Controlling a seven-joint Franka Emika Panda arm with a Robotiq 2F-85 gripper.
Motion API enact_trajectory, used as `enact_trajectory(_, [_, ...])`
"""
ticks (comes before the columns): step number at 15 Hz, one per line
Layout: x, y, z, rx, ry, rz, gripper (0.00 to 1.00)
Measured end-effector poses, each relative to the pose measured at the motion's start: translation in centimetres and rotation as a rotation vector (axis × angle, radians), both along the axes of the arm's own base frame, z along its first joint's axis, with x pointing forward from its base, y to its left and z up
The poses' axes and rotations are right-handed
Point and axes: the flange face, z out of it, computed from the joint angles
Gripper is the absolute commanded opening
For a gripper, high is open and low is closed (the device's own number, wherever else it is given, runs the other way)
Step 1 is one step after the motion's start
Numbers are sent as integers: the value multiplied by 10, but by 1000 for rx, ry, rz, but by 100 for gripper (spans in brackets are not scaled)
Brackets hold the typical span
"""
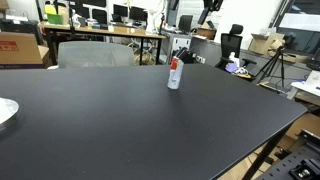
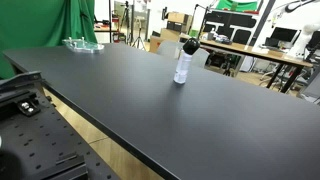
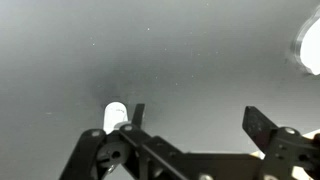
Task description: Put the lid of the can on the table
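The jaws are hanging wide apart over the bench (image 3: 200, 60); the upright spray can (image 3: 116, 114), lid (image 2: 189, 46) on, is standing just outside one jaw.

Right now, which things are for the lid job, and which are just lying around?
For the job:
- lid, sitting on top of the can
- can
- table
- gripper, open

Just lying about:
- pale dish
- cardboard box
- monitors
- green curtain
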Motion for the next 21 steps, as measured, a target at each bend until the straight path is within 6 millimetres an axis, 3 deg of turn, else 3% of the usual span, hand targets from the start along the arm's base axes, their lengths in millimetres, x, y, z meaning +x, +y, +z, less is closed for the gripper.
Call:
enact_trajectory(13, [2, -3, 1, -5, -21, -9, 100])
enact_trajectory(16, [10, -23, 1, -13, -70, -58, 100])
enact_trajectory(21, [30, -73, -11, -39, -69, -112, 100])
